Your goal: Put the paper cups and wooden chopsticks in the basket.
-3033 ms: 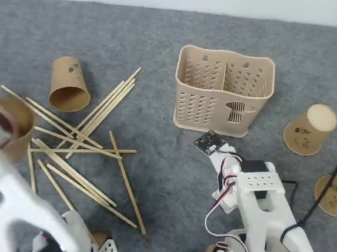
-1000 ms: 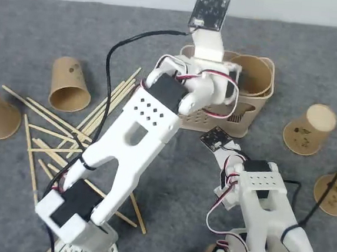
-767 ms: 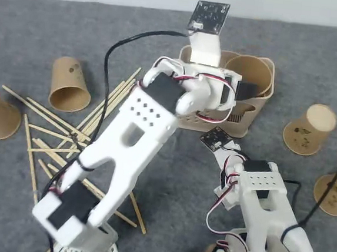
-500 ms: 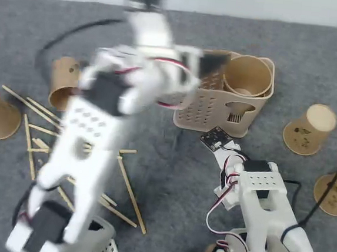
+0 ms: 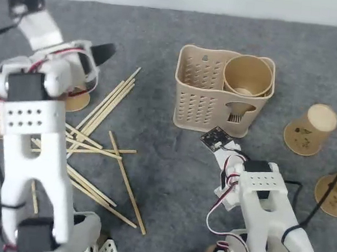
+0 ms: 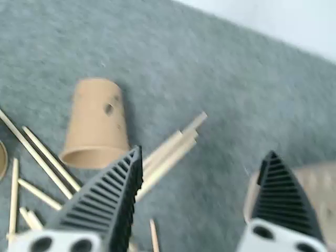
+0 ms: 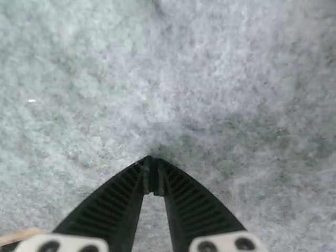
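Spread left gripper [image 6: 205,152] hangs above chopsticks [image 6: 181,137], apparently near tipped cup [image 6: 97,123]; right gripper [image 7: 151,176] closed.

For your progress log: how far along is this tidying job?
Done: one paper cup stands in the basket. In hand: nothing; the left pincer is open and empty near a lying cup. Left: that cup, three more cups and all the chopsticks on the carpet.

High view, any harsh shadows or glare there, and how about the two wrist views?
High view: even light, no glare, soft shade around the basket. Right wrist view: a darker patch of carpet ahead of the shut fingers. Left wrist view: no glare, faint shade by the paper cup.
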Controlling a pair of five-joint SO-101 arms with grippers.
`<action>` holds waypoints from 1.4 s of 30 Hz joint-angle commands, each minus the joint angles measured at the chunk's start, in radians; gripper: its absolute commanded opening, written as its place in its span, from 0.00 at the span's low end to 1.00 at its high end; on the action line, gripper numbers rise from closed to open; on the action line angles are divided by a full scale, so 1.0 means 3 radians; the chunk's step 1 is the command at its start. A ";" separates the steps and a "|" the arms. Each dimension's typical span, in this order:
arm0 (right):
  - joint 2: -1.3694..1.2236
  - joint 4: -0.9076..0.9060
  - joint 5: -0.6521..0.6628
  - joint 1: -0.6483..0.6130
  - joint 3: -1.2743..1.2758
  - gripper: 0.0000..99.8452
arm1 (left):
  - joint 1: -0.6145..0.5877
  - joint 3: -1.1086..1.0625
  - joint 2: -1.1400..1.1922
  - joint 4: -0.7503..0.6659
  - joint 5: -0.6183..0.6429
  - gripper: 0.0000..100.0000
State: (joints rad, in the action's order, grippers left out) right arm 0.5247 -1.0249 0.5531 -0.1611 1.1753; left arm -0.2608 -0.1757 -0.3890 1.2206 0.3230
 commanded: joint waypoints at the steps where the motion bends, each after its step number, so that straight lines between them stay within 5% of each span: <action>1: 0.0161 0.0054 -0.0031 0.0023 -0.0036 0.02 | -0.0153 -0.1215 -0.0783 -0.1222 -0.0118 0.30; 7: 0.0161 0.0054 -0.0036 0.0018 -0.0036 0.02 | -0.0153 -0.3010 -0.2041 -0.2245 -0.0312 0.30; 15: 0.0161 0.0049 -0.0051 0.0013 -0.0031 0.02 | -0.0179 -0.3654 -0.2250 -0.2363 0.0000 0.30; 26: 0.0161 0.0054 -0.0169 0.0013 -0.0031 0.02 | -0.0317 -0.4682 -0.2250 -0.3979 0.0286 0.30; 42: 0.0161 0.0038 -0.0174 0.0013 -0.0026 0.02 | -0.0281 -0.4554 -0.1974 -0.4046 0.0481 0.30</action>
State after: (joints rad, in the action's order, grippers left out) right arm 0.5247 -1.0249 0.5132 -0.1611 1.1753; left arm -0.3483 -1.6042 -1.0319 0.0269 0.4519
